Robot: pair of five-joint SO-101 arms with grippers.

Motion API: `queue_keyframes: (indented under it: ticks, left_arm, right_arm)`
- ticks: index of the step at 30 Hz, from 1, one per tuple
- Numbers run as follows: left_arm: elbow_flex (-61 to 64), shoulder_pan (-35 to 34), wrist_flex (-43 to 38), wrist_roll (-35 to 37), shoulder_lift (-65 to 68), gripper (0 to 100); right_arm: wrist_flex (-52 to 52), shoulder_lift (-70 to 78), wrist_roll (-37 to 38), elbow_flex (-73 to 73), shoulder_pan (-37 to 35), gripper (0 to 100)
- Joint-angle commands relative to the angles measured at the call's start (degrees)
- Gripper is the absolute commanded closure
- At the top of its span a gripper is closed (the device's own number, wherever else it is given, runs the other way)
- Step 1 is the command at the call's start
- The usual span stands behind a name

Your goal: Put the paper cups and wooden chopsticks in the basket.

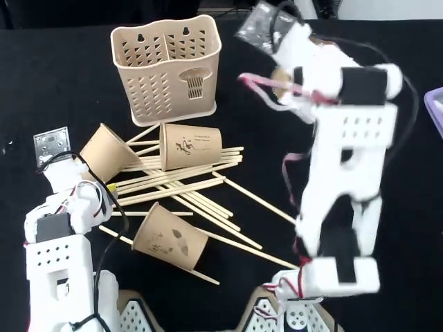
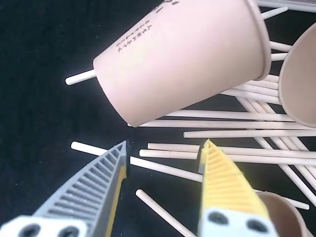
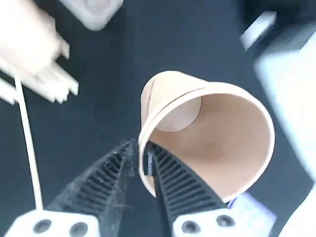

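Observation:
A beige slotted basket (image 1: 166, 66) stands at the back of the black table. Three paper cups lie on their sides among scattered wooden chopsticks (image 1: 187, 187): one at the left (image 1: 107, 152), one in the middle (image 1: 190, 145), one nearer the front (image 1: 169, 238). My left gripper (image 2: 165, 148) is open and hangs just above several chopsticks (image 2: 222, 116), close to the base of the left cup (image 2: 182, 54); in the high view it (image 1: 107, 188) sits beside that cup. My right gripper (image 3: 141, 148) is shut on the rim of a fourth paper cup (image 3: 212, 143), held up right of the basket (image 1: 280, 81).
A small metal plate (image 1: 52, 145) is mounted on the left arm. A purple object (image 1: 436, 104) shows at the right edge. The right arm's white body (image 1: 346, 173) spans the table's right side. Bare black cloth lies between basket and right arm.

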Motion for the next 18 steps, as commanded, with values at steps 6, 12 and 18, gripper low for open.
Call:
queue_keyframes:
  ticks: [6, 12, 18]
  left_arm:
    - [-0.6, 0.2, -0.9, -0.2, -0.7, 76]
    - [-0.6, 0.2, -0.9, -0.2, -0.7, 76]
    - [-0.6, 0.3, -0.9, -0.2, -0.7, 76]
  right_arm:
    - [-9.9, -2.8, -4.7, -6.9, -13.7, 98.8]
    - [-17.3, 2.2, -4.7, -7.2, -15.3, 98.8]
    - [-18.3, 8.4, -5.0, -7.2, -16.1, 98.8]
